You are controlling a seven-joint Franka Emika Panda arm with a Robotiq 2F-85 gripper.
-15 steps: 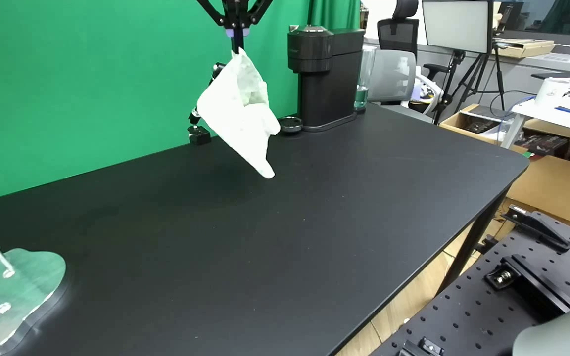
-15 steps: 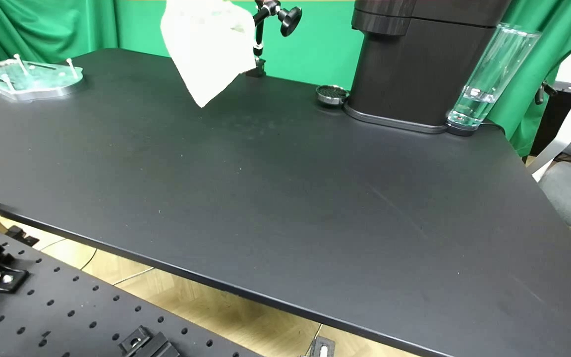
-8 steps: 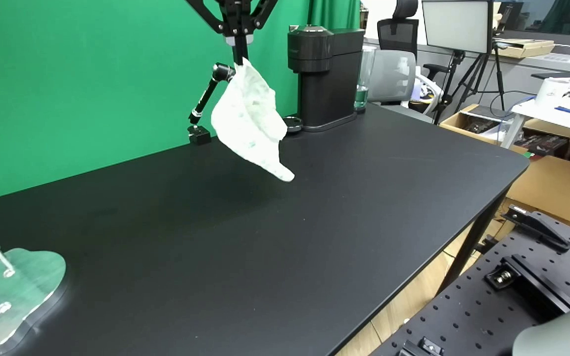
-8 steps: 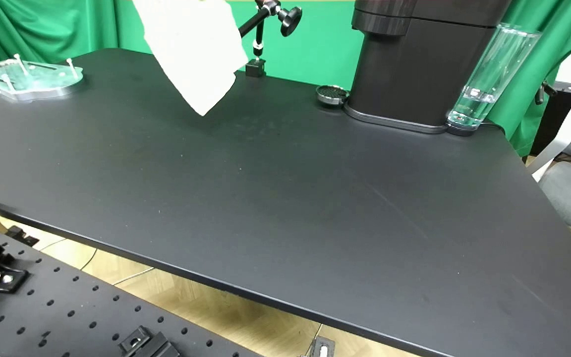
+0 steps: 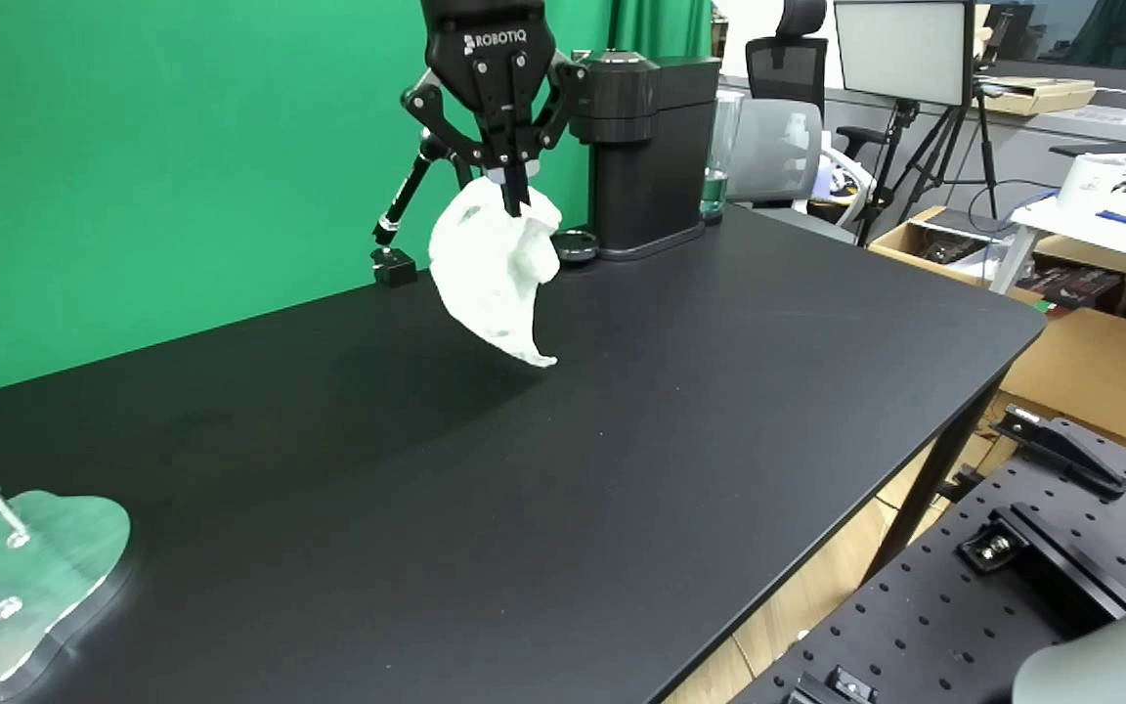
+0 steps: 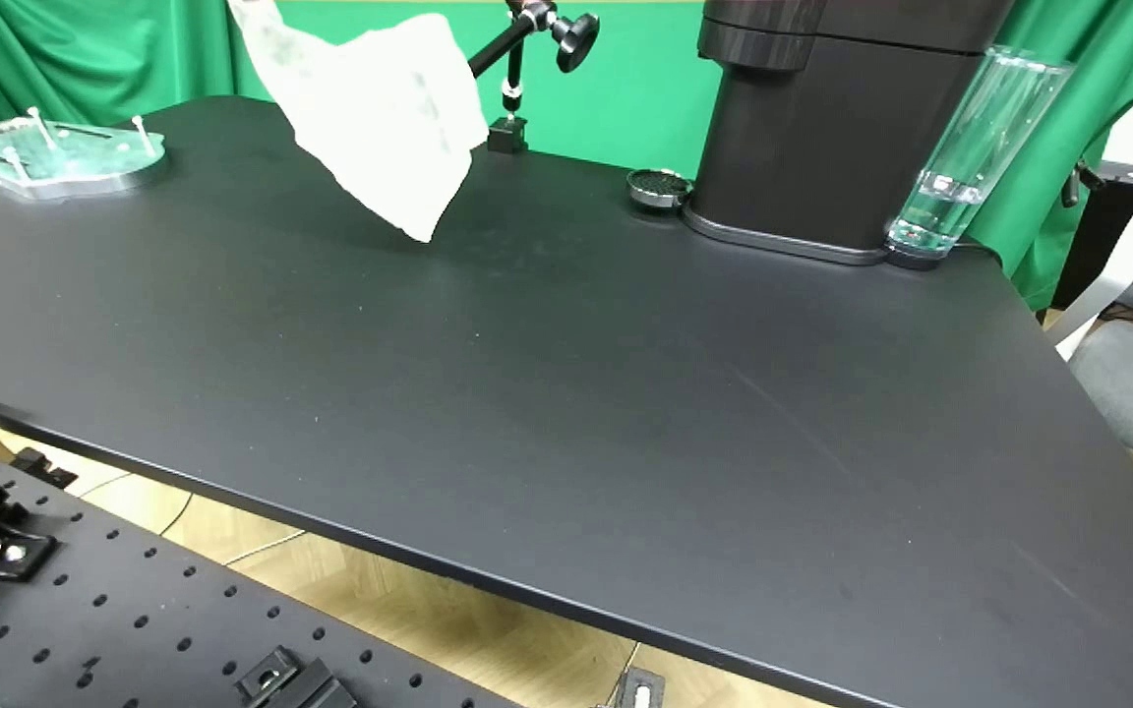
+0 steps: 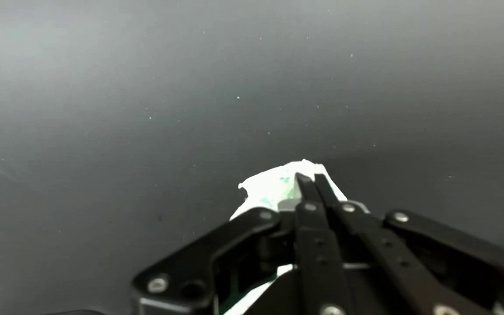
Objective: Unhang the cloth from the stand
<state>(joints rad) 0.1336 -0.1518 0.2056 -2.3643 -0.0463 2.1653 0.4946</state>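
- where is the cloth [image 5: 487, 274] held?
- over the table [image 5: 622, 440], pinched in the narrowed jaws of the gripper [image 5: 518, 205].
- is anything blocked?
- a black stand [image 6: 503, 44] is partly hidden by the cloth; a coffee machine [image 5: 643, 156] is seen behind the gripper.

Downward claw [image 5: 518, 208], fingers [image 7: 308, 188] together.

Laboratory, indicated by a perforated plate [image 5: 949, 626], green backdrop [image 5: 182, 166] and pale panel [image 5: 903, 51] on a tripod [image 5: 986, 147]; office chairs [image 5: 773, 156] and a cardboard box [image 5: 1101, 362] stand near the table [image 5: 524, 489].
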